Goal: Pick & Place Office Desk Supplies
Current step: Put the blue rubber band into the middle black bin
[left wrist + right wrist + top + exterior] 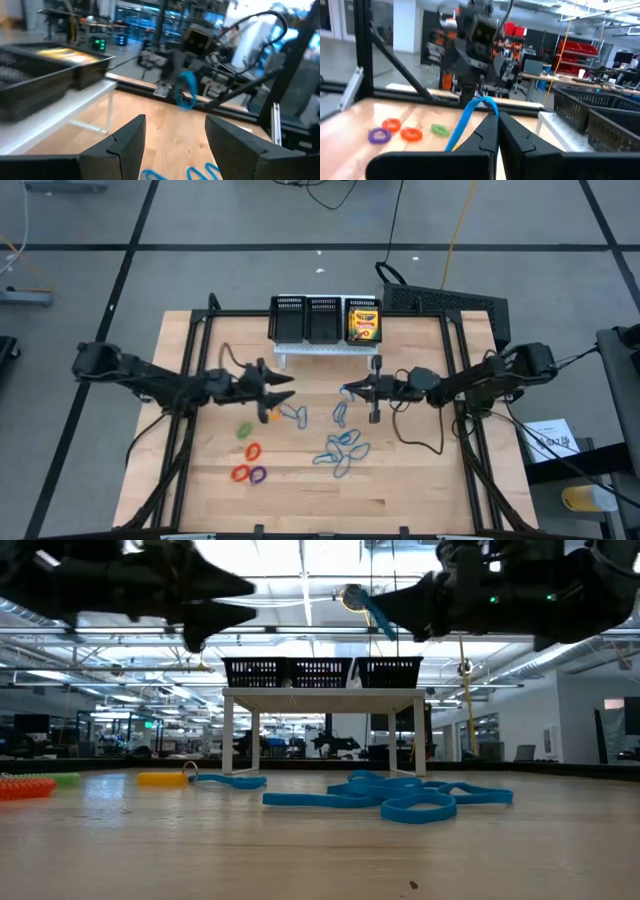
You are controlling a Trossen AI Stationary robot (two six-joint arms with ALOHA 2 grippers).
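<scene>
I see a thin blue oval loop (pixel 470 117) hanging limp from my right gripper (pixel 350 390), pinched between its tips; in the right wrist view it arches up over the fingertips (pixel 492 127) and trails down in a long narrow strip. The jaws are pressed fully together on it. That gripper is raised above the worktop (pixel 420 480), in front of the black mesh organiser (pixel 325 320), roughly below its right compartment in the high view.

More blue loops (pixel 342 452) lie tangled in a loose heap on the wood beneath and just in front of the right gripper, with two more (pixel 293 416) lying apart towards the left arm. Small loops sit further left: a green one (pixel 244 429), an orange one (pixel 252 450), a red one (pixel 240 473) and a purple one (pixel 258 475), close together but mostly apart from each other.

A yellow-and-green crayon box (pixel 363 322) stands in the organiser's right compartment; I cannot tell how many boxes are packed there.

My left gripper (pixel 285 388) is also lifted off the worktop, pointing towards the right one, with its jaws spread fairly wide and nothing between them. A small orange piece (pixel 270 416) lies on the wood just below it.
</scene>
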